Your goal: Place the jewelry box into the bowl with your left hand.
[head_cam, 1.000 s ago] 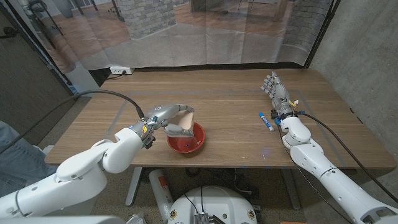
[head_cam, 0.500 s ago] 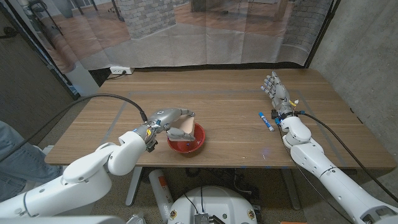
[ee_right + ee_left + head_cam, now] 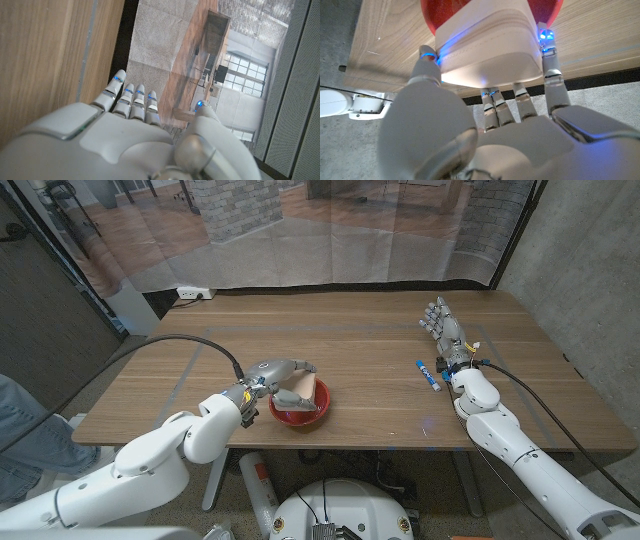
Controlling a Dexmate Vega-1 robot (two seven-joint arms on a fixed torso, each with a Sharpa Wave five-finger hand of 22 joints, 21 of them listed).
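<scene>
My left hand (image 3: 277, 376) grips the pale pink jewelry box (image 3: 311, 392) from its left side and holds it tilted over the red bowl (image 3: 300, 412), which stands near the table's front edge. In the left wrist view the jewelry box (image 3: 490, 47) sits between my thumb and fingers (image 3: 551, 80), with the red bowl (image 3: 545, 7) just beyond it. My right hand (image 3: 444, 328) hovers edge-on above the right part of the table, fingers straight and holding nothing. The right hand (image 3: 135, 135) reaches past the table's edge in its own wrist view.
A blue-and-white marker (image 3: 429, 376) lies on the wooden table (image 3: 360, 340) just left of my right wrist. A white power strip (image 3: 193, 294) lies at the far left edge. A black cable (image 3: 190, 345) arcs over the table to my left arm.
My left hand has carried the jewelry box a little to the right and lower, further over the bowl. The right hand has stayed still.
</scene>
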